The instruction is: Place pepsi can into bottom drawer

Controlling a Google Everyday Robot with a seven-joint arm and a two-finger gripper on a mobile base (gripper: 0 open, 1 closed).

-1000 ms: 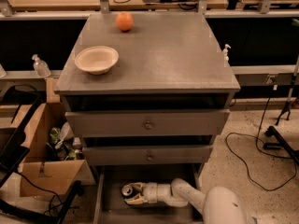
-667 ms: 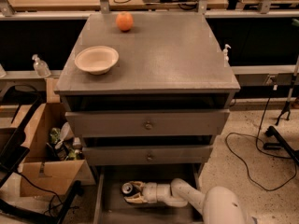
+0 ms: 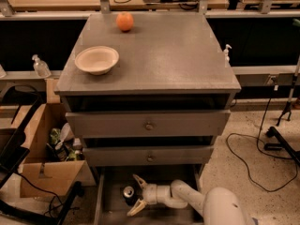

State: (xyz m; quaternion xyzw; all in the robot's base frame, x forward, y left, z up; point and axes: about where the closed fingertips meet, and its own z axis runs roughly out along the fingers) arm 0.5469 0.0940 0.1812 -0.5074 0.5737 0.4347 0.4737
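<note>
**Pepsi can seen standing in the pulled-out bottom drawer, gripper spread around it**

The bottom drawer (image 3: 108, 209) is seen pulled out from under the grey cabinet (image 3: 159, 55). The pepsi can (image 3: 129, 191) is found upright on the drawer floor, towards the left of the middle, with its silver top turned up to the camera. The gripper (image 3: 132, 195) is reached into the drawer from the right, low over the floor. Its two pale fingers (image 3: 138, 181) are held wide apart, one behind the can and one in front of it, so that the can is framed between the tips. Whether either finger is touching the can cannot be told. The white arm (image 3: 187, 198) is bent in from the lower right corner.

Above, the two upper drawers are shown pushed in, the top drawer (image 3: 148, 125) and the middle drawer (image 3: 150, 158) each marked by a round knob. On the cabinet top an orange (image 3: 124, 21) is set near the back edge, and a pale bowl (image 3: 96, 59) is placed near the left edge, well apart from it. A cardboard box (image 3: 44, 172) is seen on the floor left of the cabinet.
</note>
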